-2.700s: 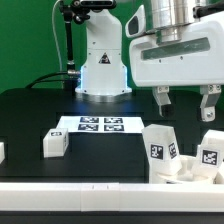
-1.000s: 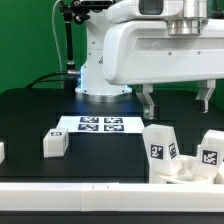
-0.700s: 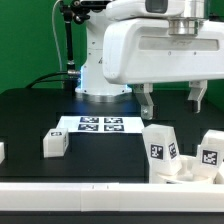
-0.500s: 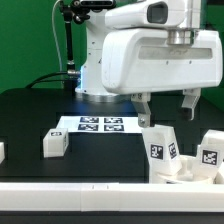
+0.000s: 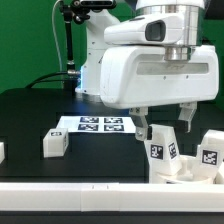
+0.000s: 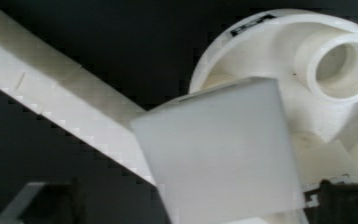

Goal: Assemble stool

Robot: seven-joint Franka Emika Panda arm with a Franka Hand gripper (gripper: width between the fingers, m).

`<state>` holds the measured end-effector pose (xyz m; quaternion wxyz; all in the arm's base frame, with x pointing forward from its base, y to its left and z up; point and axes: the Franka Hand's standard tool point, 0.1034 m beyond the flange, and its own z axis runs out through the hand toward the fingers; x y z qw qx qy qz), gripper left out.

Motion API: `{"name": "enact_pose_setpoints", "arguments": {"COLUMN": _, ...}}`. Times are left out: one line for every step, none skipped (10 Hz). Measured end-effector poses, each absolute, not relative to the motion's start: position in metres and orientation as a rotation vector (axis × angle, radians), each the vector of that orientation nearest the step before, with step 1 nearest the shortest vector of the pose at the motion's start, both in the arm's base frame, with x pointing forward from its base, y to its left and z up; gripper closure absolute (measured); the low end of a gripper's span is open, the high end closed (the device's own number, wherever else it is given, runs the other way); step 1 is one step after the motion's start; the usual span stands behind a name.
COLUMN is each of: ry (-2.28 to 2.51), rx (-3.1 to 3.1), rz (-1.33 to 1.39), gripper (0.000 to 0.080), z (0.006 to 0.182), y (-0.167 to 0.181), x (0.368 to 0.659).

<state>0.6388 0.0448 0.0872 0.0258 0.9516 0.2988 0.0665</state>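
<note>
Fingers point(image 5: 143, 126) of the gripper point(image 5: 166, 124), wide apart and empty, now sit lower than moments ago, flanking the upright white plastic block leg point(image 5: 160, 150) beside the round white plastic seat point(image 6: 309, 65), poised to grasp.

The marker board point(image 5: 100, 125) lies flat on the black surface point(image 5: 30, 115), near its middle, carrying several black square tags. A green backdrop point(image 5: 25, 40) stands behind, a black post point(image 5: 68, 45) before it. A white rail point(image 5: 60, 187) runs along the near edge
</note>
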Motion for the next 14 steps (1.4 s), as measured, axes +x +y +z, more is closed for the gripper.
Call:
{"name": "enact_pose_setpoints", "arguments": {"ry": 0.923, "rx": 2.941, "rz": 0.205, "gripper": 0.0150, "z": 0.0870, "y": 0.0450, "x": 0.6389}}
{"name": "enact_pose_setpoints", "arguments": {"ry": 0.920, "rx": 2.943, "rz": 0.205, "gripper": 0.0150, "z": 0.0870, "y": 0.0450, "x": 0.6389}}
{"name": "enact_pose_setpoints", "arguments": {"ry": 0.918, "rx": 2.943, "rz": 0.204, "gripper": 0.0391, "z": 0.0865, "y": 0.0449, "x": 0.6387}}
{"name": "enact_pose_setpoints", "arguments": {"ry": 0.918, "rx": 2.943, "rz": 0.203, "gripper": 0.0391, "z": 0.0861, "y": 0.0448, "x": 0.6385}}
{"name": "enact_pose_setpoints", "arguments": {"ry": 0.918, "rx": 2.943, "rz": 0.205, "gripper": 0.0460, "z": 0.0865, "y": 0.0449, "x": 0.6388}}
{"name": "enact_pose_setpoints", "arguments": {"ry": 0.918, "rx": 2.943, "rz": 0.205, "gripper": 0.0460, "z": 0.0865, "y": 0.0452, "x": 0.6389}}
{"name": "enact_pose_setpoints", "arguments": {"ry": 0.891, "rx": 2.953, "rz": 0.206, "gripper": 0.0460, "z": 0.0865, "y": 0.0450, "x": 0.6389}}
{"name": "enact_pose_setpoints", "arguments": {"ry": 0.863, "rx": 2.962, "rz": 0.207, "gripper": 0.0460, "z": 0.0865, "y": 0.0448, "x": 0.6389}}
{"name": "enact_pose_setpoints", "arguments": {"ry": 0.793, "rx": 2.985, "rz": 0.209, "gripper": 0.0460, "z": 0.0865, "y": 0.0448, "x": 0.6389}}
{"name": "enact_pose_setpoints", "arguments": {"ry": 0.671, "rx": 3.021, "rz": 0.212, "gripper": 0.0460, "z": 0.0864, "y": 0.0447, "x": 0.6388}}
{"name": "enact_pose_setpoints", "arguments": {"ry": 0.560, "rx": 3.048, "rz": 0.215, "gripper": 0.0460, "z": 0.0865, "y": 0.0447, "x": 0.6388}}
{"name": "enact_pose_setpoints", "arguments": {"ry": 0.443, "rx": 3.073, "rz": 0.217, "gripper": 0.0460, "z": 0.0865, "y": 0.0446, "x": 0.6389}}
{"name": "enact_pose_setpoints", "arguments": {"ry": 0.347, "rx": 3.090, "rz": 0.219, "gripper": 0.0460, "z": 0.0864, "y": 0.0446, "x": 0.6388}}
{"name": "enact_pose_setpoints", "arguments": {"ry": 0.234, "rx": 3.107, "rz": 0.219, "gripper": 0.0460, "z": 0.0858, "y": 0.0448, "x": 0.6382}}
